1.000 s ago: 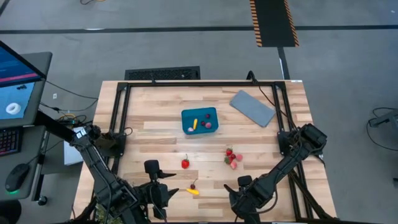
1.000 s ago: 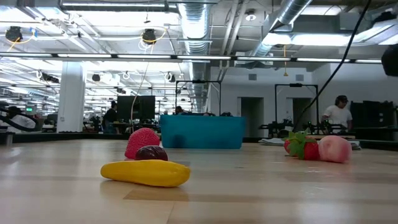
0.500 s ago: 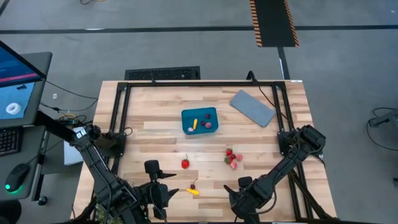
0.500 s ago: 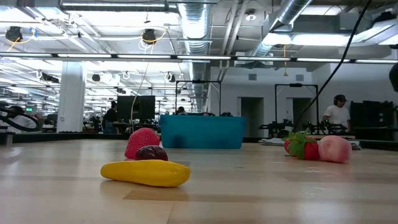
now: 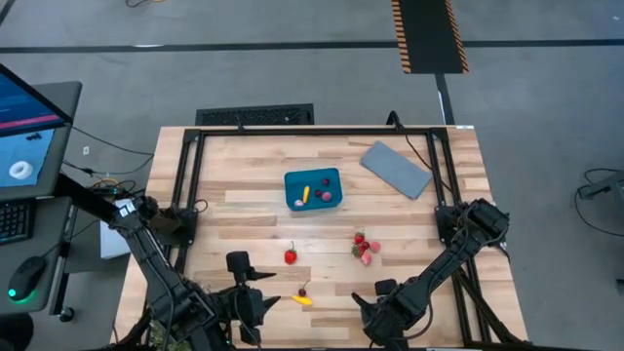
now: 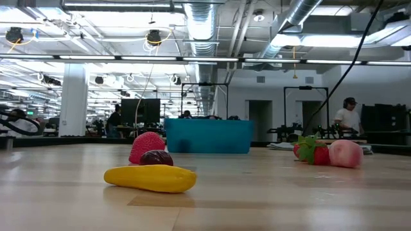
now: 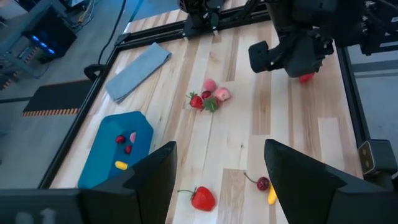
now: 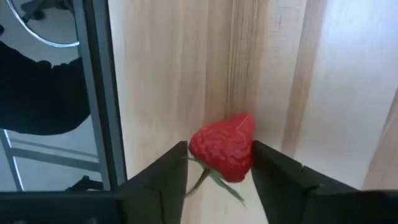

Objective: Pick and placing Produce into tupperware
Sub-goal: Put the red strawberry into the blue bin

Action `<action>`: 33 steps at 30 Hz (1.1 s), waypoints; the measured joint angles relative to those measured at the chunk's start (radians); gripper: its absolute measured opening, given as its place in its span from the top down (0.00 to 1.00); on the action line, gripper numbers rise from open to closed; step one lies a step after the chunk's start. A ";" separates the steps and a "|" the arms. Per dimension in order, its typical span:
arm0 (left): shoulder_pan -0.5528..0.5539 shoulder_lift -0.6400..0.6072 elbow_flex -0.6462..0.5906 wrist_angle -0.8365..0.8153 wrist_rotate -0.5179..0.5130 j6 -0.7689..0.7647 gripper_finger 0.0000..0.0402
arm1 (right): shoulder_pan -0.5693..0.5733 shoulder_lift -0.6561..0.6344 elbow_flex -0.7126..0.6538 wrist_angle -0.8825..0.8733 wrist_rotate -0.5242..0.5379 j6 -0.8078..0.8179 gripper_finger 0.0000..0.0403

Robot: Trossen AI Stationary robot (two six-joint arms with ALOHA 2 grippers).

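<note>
Middle of the counter [image 5: 244,195] is wide open, bare wood between the tupperware [image 5: 313,189] and the near fruit. Stuff in the way near the front: a lone strawberry [image 5: 291,256], a cherry [image 5: 303,292] touching the yellow piece [image 5: 303,301], and a little berry cluster [image 5: 364,248] to the right. Grey cloth [image 5: 395,169] sits in the far right corner, well apart from the tupperware. Black frame rails [image 5: 187,185] hem in both sides.

Teal tupperware [image 5: 312,188], grey cloth [image 5: 395,169], red strawberry [image 8: 222,148], yellow piece [image 6: 151,178], pale wooden table [image 5: 244,219].
</note>
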 joint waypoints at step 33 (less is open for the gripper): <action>0.000 0.000 0.000 -0.045 0.008 0.000 0.42 | -0.095 -0.045 0.032 -0.052 0.069 -0.103 0.71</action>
